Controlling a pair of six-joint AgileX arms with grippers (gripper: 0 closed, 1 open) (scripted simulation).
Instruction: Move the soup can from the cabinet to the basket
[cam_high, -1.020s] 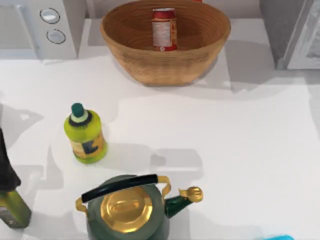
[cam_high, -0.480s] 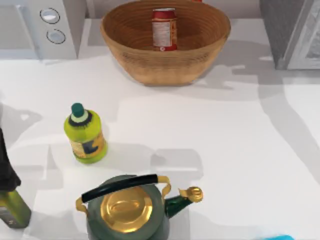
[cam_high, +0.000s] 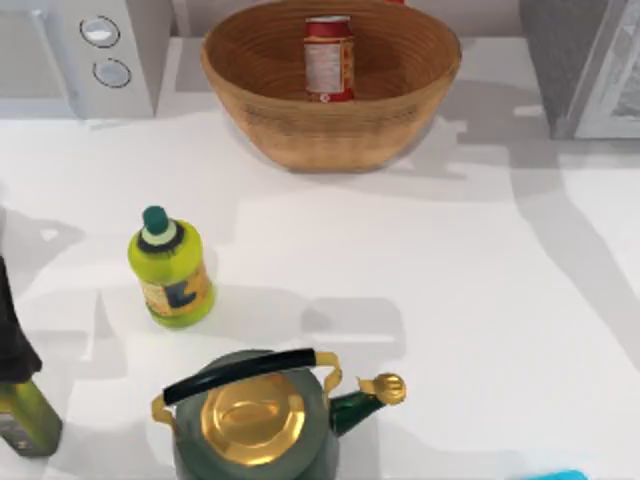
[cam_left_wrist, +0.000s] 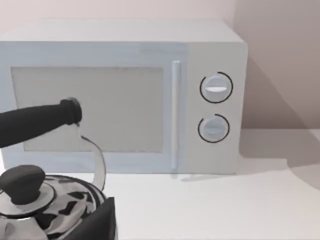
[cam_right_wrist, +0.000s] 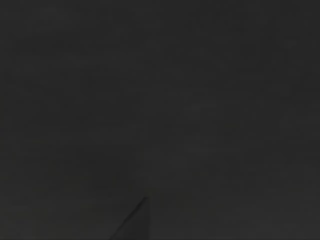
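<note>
A white surface (cam_high: 450, 300) runs under everything, with a pale wall behind the appliances in the left wrist view. At the back middle sits the basket (cam_high: 300, 125), wide and bowl-shaped, and the soup can (cam_high: 329, 57) stands upright inside it toward the far wall, label facing out. Going by that, the can is already where the task wants it, and the deep sides should keep it from rolling off. The cabinet (cam_high: 560, 60) is at the back right corner, its pale door frame angled outward, well apart from the basket. At the back left is a white microwave (cam_high: 70, 55) with two round dials. Nearer the front stand a yellow-green bottle (cam_high: 172, 265), a green kettle (cam_high: 250, 420) with a gold lid and black handle, and a dark bottle (cam_high: 20, 400) at the left edge, none of them between cabinet and basket. The left wrist view faces the microwave over a patterned silver kettle (cam_left_wrist: 40, 210). The right wrist view is dark. Whether either claw is released or clenched I cannot tell
</note>
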